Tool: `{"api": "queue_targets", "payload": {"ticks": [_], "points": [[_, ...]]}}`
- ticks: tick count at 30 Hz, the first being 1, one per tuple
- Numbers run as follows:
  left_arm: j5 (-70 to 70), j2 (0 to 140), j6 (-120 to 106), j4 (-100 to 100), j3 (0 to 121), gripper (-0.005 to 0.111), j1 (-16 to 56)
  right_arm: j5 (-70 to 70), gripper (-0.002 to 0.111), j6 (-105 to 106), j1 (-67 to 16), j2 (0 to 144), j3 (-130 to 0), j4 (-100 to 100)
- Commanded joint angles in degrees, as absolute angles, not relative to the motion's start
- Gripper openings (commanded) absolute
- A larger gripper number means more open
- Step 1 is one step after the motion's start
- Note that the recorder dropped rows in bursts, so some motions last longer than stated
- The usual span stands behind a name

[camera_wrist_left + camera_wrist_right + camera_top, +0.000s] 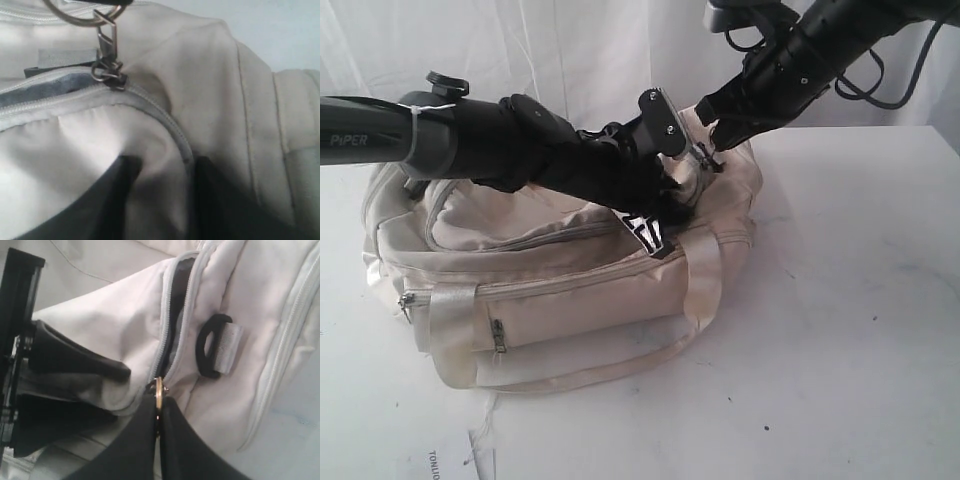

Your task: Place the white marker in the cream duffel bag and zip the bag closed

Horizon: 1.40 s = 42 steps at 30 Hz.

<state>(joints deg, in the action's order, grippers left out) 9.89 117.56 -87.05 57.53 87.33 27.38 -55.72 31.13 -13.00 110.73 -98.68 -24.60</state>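
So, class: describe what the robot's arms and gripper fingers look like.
Both arms are black tubes. The left arm carries white PIPER lettering and a grey band; the right arm trails loose black cables. The fingers are dark, tapering wedges.

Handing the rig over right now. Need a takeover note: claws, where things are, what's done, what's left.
Left claw: jaws straddle a fold of the cream duffel bag near the zipper end; cannot tell if the grip is firm.
Right claw: shut on the metal ring zipper pull.
White marker: not visible in any view; cannot confirm it is inside.
Done: both claws are placed for zipping.
Left: the main zipper shows an open gap next to the pull; draw it closed, then release.
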Motion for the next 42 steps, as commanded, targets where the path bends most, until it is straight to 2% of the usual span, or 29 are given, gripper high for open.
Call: {"api": "queue_targets", "payload": {"ticks": [1,2,7,16,27,36,39,42], "points": [[9.7,117.6,-86.7,58.3,87.4,0.008,27.5,-55.6,0.000,31.8,-12.6,109.8,-98.6,-25.1],[9.7,117.3,-86.7,58.3,87.4,0.000,27.5,-55.6,0.000,31.8,-12.6,109.8,-98.6,-25.1],[12.0,115.2,-86.7,59.1,87.4,0.000,27.6,-55.5,0.000,31.8,-12.6,109.8,-98.6,-25.0],[30.2,113.1,-85.7,56.3,87.4,0.000,27.6,-48.7,0.000,33.1,-12.6,110.9,-98.6,-27.7],[35.3,113.0,-77.9,46.1,87.4,0.000,28.1,-44.6,0.000,44.5,-12.6,115.3,-98.6,-43.7],[35.5,112.8,-74.1,44.8,87.4,0.000,28.7,-43.9,0.000,45.3,-12.6,116.1,-98.6,-44.5],[33.8,112.4,-70.7,44.8,87.4,0.008,28.7,-46.2,0.000,45.3,-12.6,116.0,-98.6,-44.1],[30.8,112.3,-66.7,44.8,87.4,0.027,28.7,-49.2,0.000,45.3,-12.6,115.7,-98.6,-43.1]]}}
